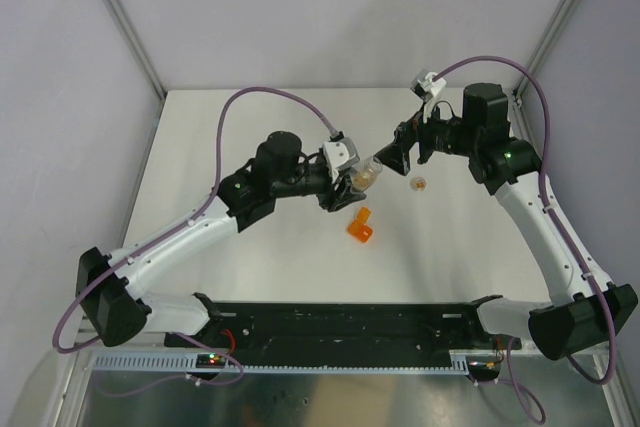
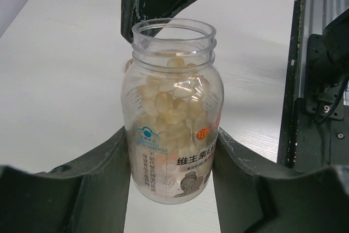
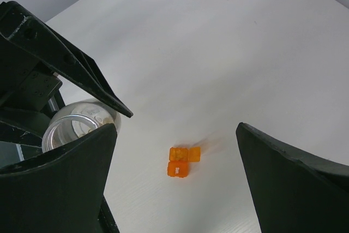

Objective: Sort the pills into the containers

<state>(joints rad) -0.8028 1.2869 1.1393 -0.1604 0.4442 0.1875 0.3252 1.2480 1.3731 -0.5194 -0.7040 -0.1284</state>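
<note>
Viewing from above, I find the left gripper [image 1: 350,188] clamped on the clear vial [image 1: 369,174], whose mouth is uncapped, with pale pills [image 2: 166,107] heaped inside. My right gripper [image 1: 404,153] stands spread wide, holding nothing, just beside the vial's mouth. The orange box [image 1: 360,226] lies untouched on the table [image 1: 250,127], near the left gripper on the side toward the bases. A tan cap [image 1: 420,184] rests near the right gripper.
</note>
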